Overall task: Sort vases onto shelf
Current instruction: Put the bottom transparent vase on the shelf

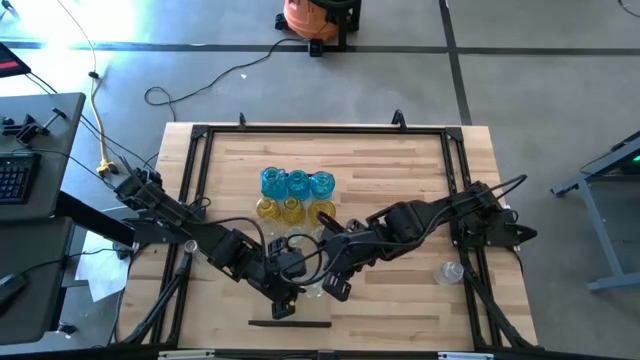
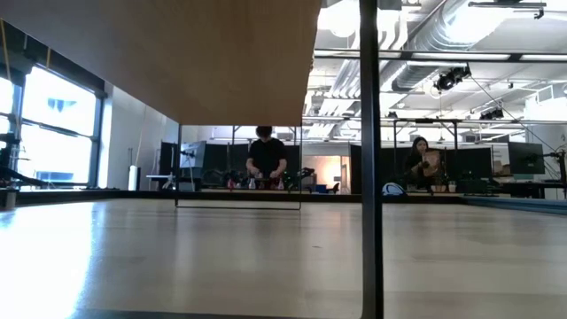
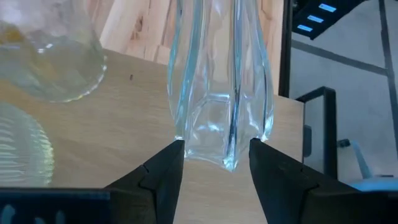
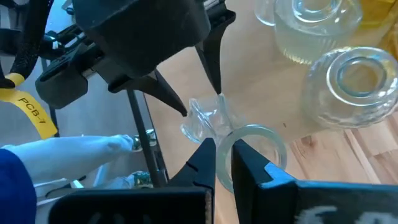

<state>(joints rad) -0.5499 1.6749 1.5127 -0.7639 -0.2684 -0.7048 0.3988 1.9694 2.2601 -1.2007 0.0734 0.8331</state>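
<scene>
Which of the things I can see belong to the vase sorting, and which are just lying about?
Job: blue vases, yellow vases and clear vases on the shelf; the held clear vase, gripped by left pincer and right pincer; a stray clear vase on the tabletop.
Lying about: orange canister and cable on the floor; keyboard on the side desk.

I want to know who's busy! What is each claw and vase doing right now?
left gripper: part open around the held clear vase.
right gripper: pinching that vase's rim.
held clear vase: gripped by both grippers.
blue vases: three upright in a row.
yellow vases: upright, beside the blue.
lone clear vase: apart, by the right arm, seemingly tipped over.
</scene>
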